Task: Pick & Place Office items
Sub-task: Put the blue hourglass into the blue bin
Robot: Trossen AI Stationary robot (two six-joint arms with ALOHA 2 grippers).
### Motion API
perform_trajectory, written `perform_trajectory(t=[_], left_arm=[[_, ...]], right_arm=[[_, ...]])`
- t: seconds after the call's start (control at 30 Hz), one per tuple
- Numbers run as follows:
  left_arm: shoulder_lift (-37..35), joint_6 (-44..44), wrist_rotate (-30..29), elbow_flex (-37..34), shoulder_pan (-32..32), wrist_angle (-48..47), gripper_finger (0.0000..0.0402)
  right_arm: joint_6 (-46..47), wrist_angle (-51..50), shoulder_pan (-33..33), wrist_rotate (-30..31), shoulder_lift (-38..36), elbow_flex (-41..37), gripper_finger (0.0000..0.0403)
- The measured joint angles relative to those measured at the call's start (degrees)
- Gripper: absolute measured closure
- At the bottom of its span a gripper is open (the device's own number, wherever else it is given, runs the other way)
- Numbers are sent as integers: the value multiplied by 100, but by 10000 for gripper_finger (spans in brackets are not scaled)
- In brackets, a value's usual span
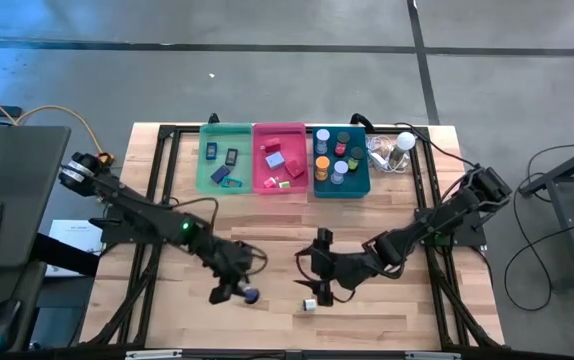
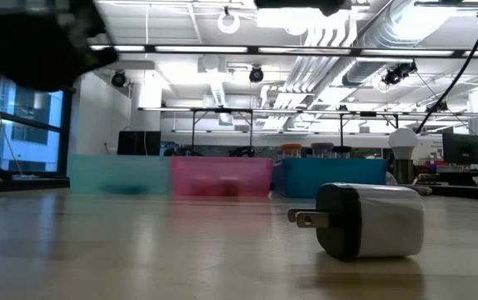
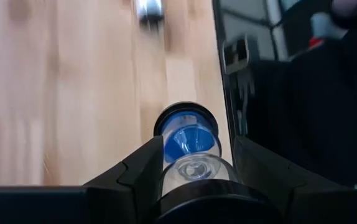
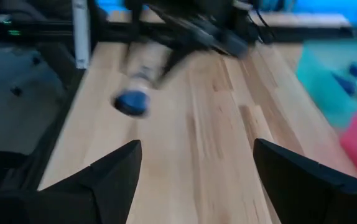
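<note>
My left gripper [image 1: 237, 292] hangs over the near middle of the table, shut on a small clear cylinder [image 3: 190, 140] that has a blue inside and a dark rim. Its blue end [image 1: 251, 296] shows past the fingers, and also shows in the right wrist view [image 4: 132, 102]. To its right, my right gripper [image 1: 319, 265] stands open with nothing between its fingers [image 4: 113, 171]. A white and black plug adapter [image 2: 364, 218] lies on its side on the wood just near of the right gripper [image 1: 309, 304]. More office items lie in the bins at the far edge. My left gripper pinches the cylinder's clear body [image 3: 194, 168] between its two fingers. The cylinder lies along the fingers, and its dark-rimmed blue end [image 3: 186, 121] sticks out past the fingertips. The fingers slant down toward the table's right. The cylinder looks lifted clear of the wood.
Three bins stand in a row at the far edge: green [image 1: 225, 180], pink [image 1: 280, 185] and teal [image 1: 342, 188]. A white bulb with clear plastic clutter [image 1: 404, 142] sits to their right. A black frame rail [image 3: 228, 74] borders the table. Bare wood lies between the arms and the bins.
</note>
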Motion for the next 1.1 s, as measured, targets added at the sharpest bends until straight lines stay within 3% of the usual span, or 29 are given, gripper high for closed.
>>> perform_trajectory(t=[0.17, 0.67, 1.1], left_arm=[[2, 703, 399, 0, 587, 724, 224], [4, 1900, 1915, 0, 1778, 3248, 221], [5, 2137, 2255, 0, 2672, 3698, 247]], right_arm=[[-760, 370, 255, 211, 0, 0, 104], [-3213, 1289, 960, 3109, -1, 0, 104], [-4182, 1295, 977, 3301, -2, 0, 104]])
